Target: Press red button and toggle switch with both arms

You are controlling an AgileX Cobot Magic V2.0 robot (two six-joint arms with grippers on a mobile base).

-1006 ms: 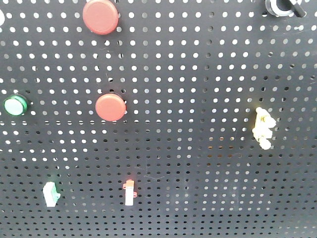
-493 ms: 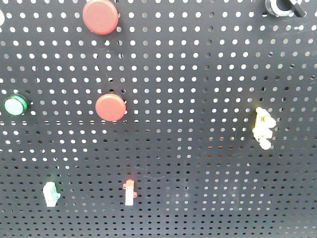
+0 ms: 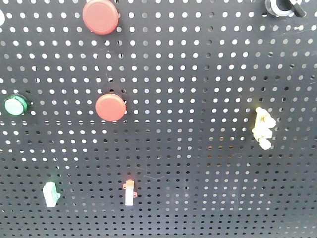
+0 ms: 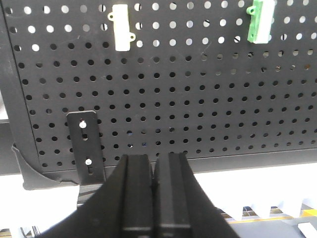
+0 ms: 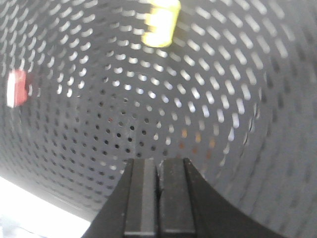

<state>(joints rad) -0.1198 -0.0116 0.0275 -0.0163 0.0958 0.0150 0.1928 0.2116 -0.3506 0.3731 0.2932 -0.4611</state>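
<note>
Two alike matte red buttons sit on the black pegboard (image 3: 198,74): one at the top (image 3: 101,16), one at mid-left (image 3: 110,107). A yellow toggle switch (image 3: 262,128) is at the right; it also shows blurred at the top of the right wrist view (image 5: 161,21). Neither arm appears in the front view. My left gripper (image 4: 152,159) is shut and empty below the board's lower edge. My right gripper (image 5: 158,162) is shut and empty, close to the board, below the yellow switch.
A small glossy green button (image 3: 14,105) is at the left. A green-and-white switch (image 3: 50,193) and a red-and-white switch (image 3: 129,192) sit low on the board. A black knob (image 3: 282,7) is at top right. A bracket (image 4: 86,148) holds the board's lower corner.
</note>
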